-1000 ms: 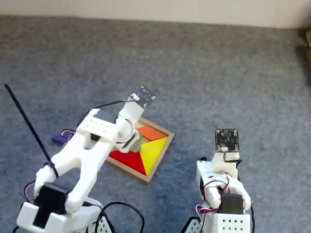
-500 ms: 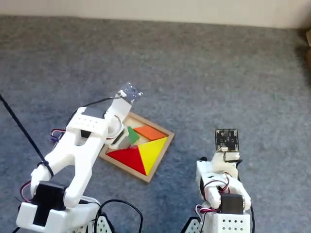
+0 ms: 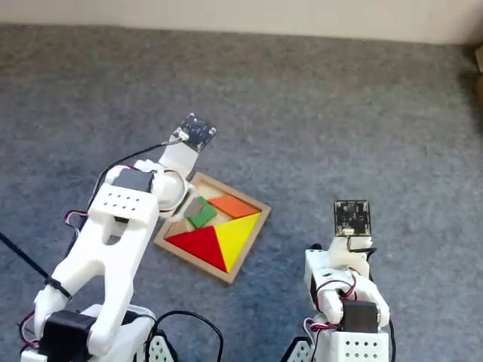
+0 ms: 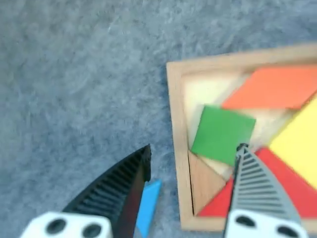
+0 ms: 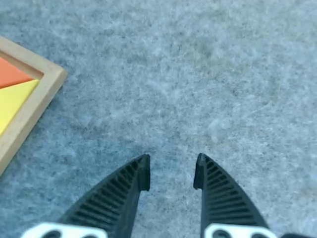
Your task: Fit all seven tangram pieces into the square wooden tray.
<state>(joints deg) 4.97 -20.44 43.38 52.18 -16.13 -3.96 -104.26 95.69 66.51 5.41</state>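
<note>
The square wooden tray (image 3: 249, 251) lies on the carpet between the arms. It holds an orange parallelogram (image 3: 234, 205), a yellow triangle (image 3: 238, 235), a red triangle (image 3: 200, 245) and a green square (image 3: 202, 217). In the left wrist view my left gripper (image 4: 193, 153) is open astride the tray's rim (image 4: 176, 124). One finger hangs over the carpet, the other by the green square (image 4: 223, 134). A blue piece (image 4: 147, 198) lies on the carpet just outside the tray. My right gripper (image 5: 172, 171) is open over bare carpet, to the side of the tray's corner (image 5: 44, 94).
Grey carpet covers the whole table, with wide free room behind and to the right of the tray. A tan triangular patch (image 4: 205, 178) shows in the tray's corner beside the red triangle (image 4: 277, 183). The right arm (image 3: 347, 264) sits folded near the front edge.
The left arm has swung left, off the tray's middle to its left rim. The green square, earlier half hidden at the gripper, now lies flat in the tray. The right arm has not moved.
</note>
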